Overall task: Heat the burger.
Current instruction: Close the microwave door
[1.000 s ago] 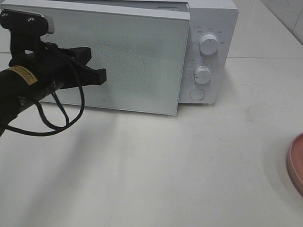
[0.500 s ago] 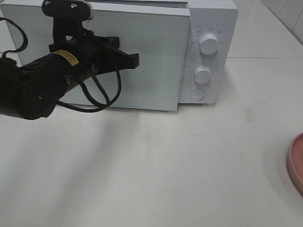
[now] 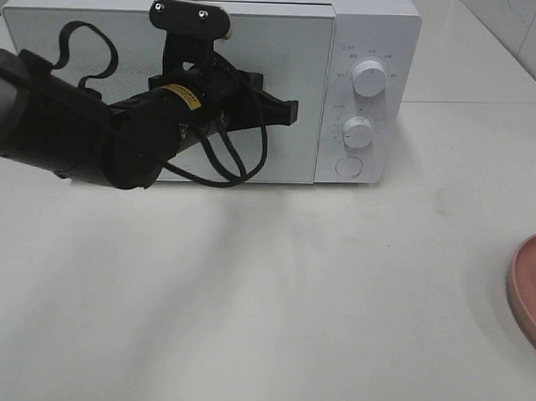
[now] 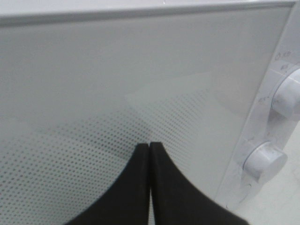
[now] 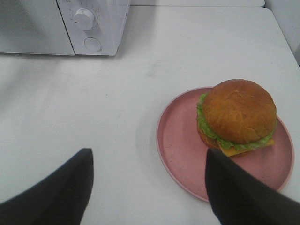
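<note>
Left gripper point(image 3: 289, 111) is at the microwave point(image 3: 371, 28) door point(image 4: 93, 84), jaws pressed together, tips against the dotted panel near the knobs point(image 3: 369, 78). Over on the right, the burger point(image 5: 236, 117) sits on the pink plate point(image 5: 178, 140) on the surface point(image 3: 335, 300), right gripper point(image 5: 147, 180) above it, jaws spread, empty.

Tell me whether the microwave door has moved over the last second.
Yes. The door has swung shut against the microwave body; it stood ajar before, and the left tool, shut, has moved right toward the knobs.
</note>
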`<state>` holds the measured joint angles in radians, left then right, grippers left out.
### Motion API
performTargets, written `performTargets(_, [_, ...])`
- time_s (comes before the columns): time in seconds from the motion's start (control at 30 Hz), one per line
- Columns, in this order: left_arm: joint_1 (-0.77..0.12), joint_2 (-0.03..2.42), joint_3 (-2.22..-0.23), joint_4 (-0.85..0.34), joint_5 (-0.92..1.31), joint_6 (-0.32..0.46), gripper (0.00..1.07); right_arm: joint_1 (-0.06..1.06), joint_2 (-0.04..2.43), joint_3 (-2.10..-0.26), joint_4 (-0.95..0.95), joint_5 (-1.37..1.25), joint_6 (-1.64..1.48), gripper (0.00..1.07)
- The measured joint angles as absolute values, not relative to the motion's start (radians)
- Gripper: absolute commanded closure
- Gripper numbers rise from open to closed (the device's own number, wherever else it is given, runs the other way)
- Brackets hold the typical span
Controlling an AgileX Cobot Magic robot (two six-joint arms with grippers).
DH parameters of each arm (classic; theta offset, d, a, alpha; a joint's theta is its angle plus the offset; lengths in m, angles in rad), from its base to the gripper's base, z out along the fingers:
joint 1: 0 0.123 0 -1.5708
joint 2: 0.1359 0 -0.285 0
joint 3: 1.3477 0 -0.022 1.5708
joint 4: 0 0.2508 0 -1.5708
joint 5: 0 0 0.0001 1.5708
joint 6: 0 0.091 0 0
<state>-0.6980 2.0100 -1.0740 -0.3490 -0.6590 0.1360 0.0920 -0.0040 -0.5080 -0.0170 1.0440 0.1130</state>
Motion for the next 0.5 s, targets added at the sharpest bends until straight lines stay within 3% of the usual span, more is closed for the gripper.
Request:
performTargets(0.17, [-0.705,2.034,-1.13,-0.351,-0.593,0.174,1.07,0.092,-0.004,-0.508,-0.017,1.044,0.113,0.42])
performTargets(0.5, [-0.696,1.983,-1.097,-0.385,-0.537,0.177,1.07,0.092,-0.004,-0.508,-0.017,1.044,0.113,0.42])
